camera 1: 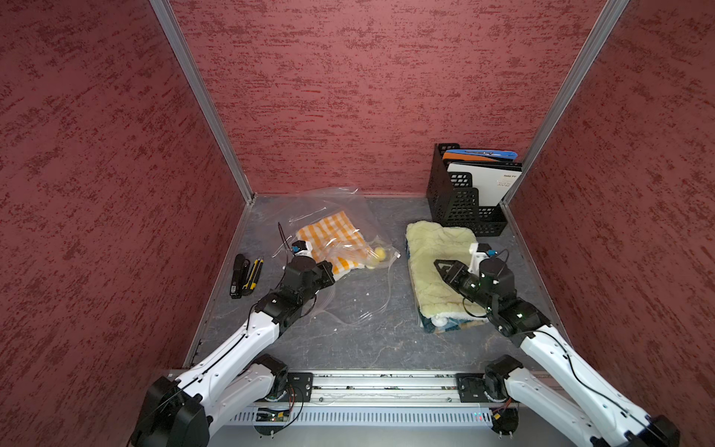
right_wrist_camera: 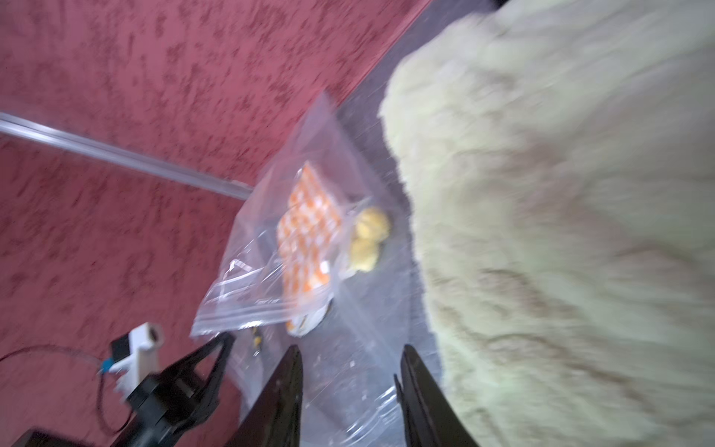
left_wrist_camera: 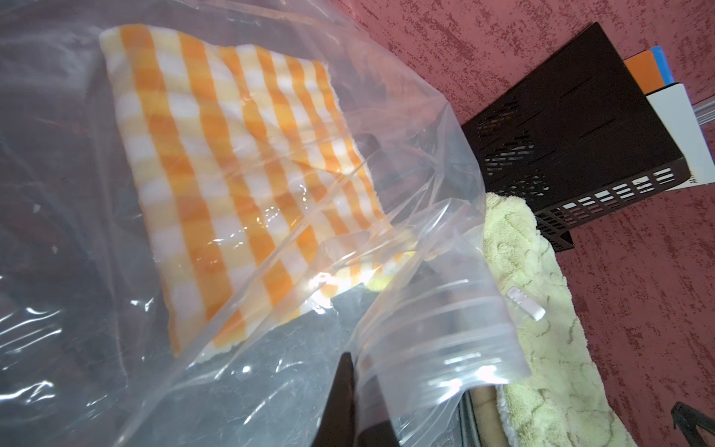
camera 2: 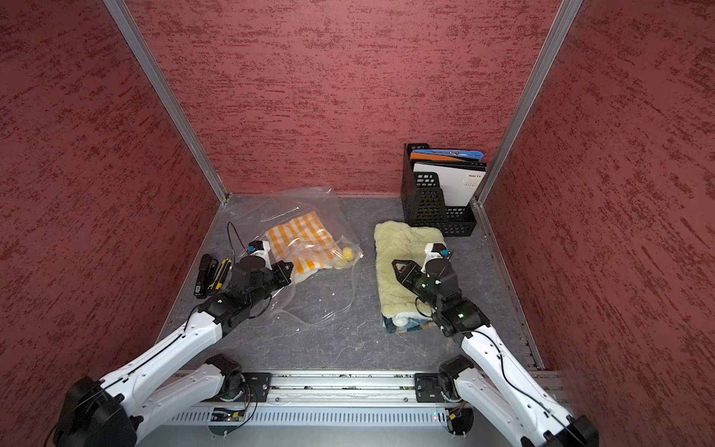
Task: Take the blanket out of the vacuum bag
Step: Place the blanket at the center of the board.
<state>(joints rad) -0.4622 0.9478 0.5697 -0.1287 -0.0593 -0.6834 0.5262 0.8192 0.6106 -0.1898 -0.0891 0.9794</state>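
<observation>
2 hands, left hand (camera 1: 328,271) clamped on the vacuum bag (camera 1: 340,203) around an orange-checked blanket (camera 1: 329,232), right hand (camera 1: 439,265) parted over a pale-green fleece (camera 1: 433,240)

The vacuum bag (camera 1: 333,204) is glossy crinkled plastic — the blanket (camera 1: 332,235) soft cloth — walls (camera 1: 348,96) rough, matt.

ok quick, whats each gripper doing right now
left gripper: shut on the vacuum bag, pinching its plastic near the zip strip.
right gripper: open, holding nothing.
</observation>
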